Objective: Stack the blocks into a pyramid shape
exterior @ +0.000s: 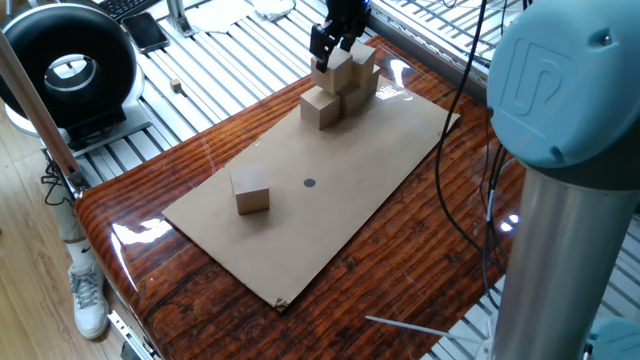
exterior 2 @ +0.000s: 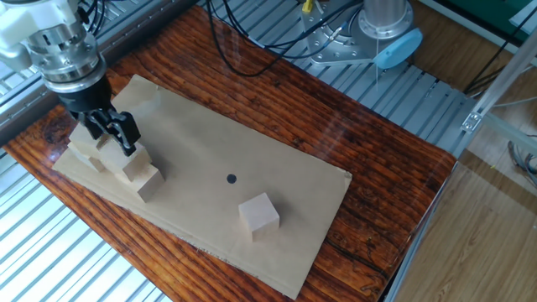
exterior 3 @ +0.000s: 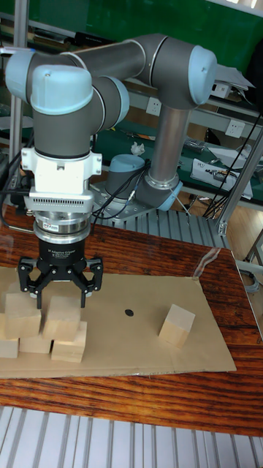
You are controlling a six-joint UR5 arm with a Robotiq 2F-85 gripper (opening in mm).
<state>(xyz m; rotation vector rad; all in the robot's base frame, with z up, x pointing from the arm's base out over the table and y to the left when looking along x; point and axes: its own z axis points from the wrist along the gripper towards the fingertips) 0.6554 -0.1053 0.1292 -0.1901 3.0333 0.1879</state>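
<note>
Blocks, one fixed view: stack of blocks (exterior: 340,82) at far end of cardboard sheet (exterior: 380,180); lone block (exterior: 250,190) near black dot (exterior: 309,183).
Gripper, other fixed view: gripper (exterior 2: 112,141) fingers straddling an upper block (exterior 2: 134,158).
Tall fixed view: jaws spread, flanking that block, not gripping.

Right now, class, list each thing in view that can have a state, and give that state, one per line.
gripper: open, fingers either side of a second-layer block
second-layer block: resting on the stack
stack of blocks: two layers, unfinished
lone block: apart on the cardboard sheet, unstacked
</note>
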